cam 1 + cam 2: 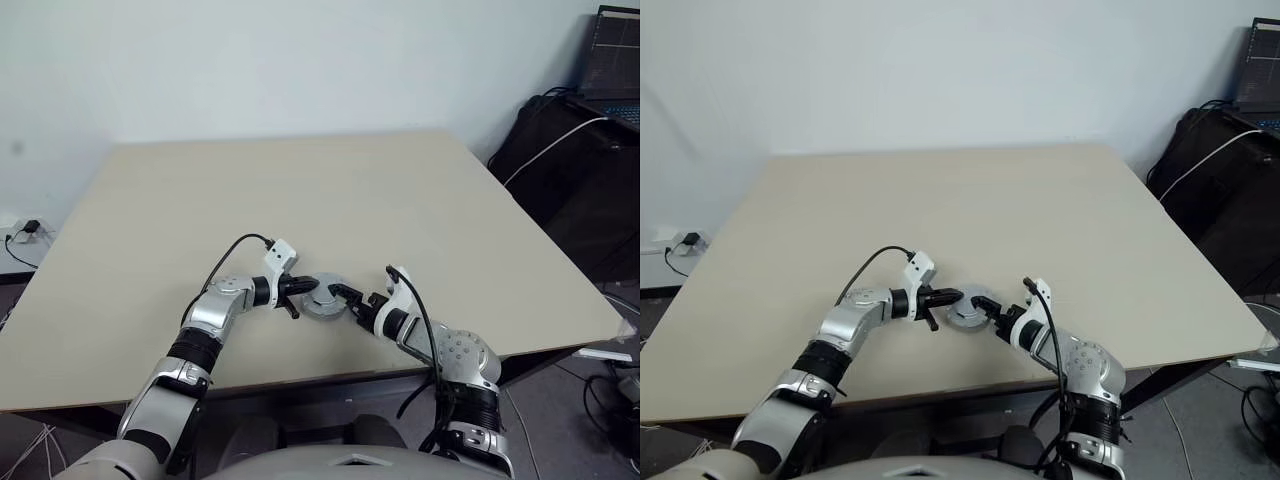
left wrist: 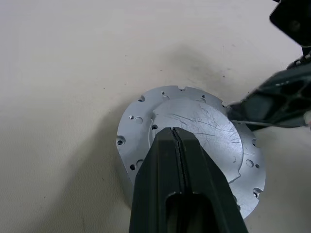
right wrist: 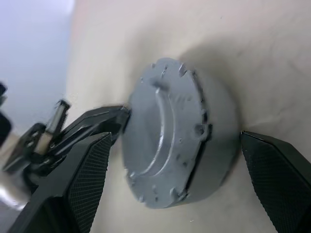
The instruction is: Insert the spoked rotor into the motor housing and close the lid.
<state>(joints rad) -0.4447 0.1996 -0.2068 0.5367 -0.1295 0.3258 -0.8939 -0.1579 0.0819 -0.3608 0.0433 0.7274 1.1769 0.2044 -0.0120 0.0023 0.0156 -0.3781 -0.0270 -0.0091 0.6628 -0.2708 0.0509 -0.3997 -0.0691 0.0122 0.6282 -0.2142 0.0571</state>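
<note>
The lid [image 2: 194, 141] is a round silver-grey disc lying flat, smooth face up (raised centre finely scratched, small holes and notches ringing the rim), capping a low grey cylinder near the counter's [image 1: 300, 190] front edge.

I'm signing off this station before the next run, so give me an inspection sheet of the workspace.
Surface: beige table, bare apart from the job's part.
Job's things: lid, smooth grey face up, sits closed on the round grey motor body near the table's front edge.
Clutter: nothing seen.
Hands: left hand shut, its tip over the lid; right hand open, its fingers either side of the motor body.
Cables: black cable on the left arm; white cable beside the table.
Surroundings: laptop, white wall.
</note>
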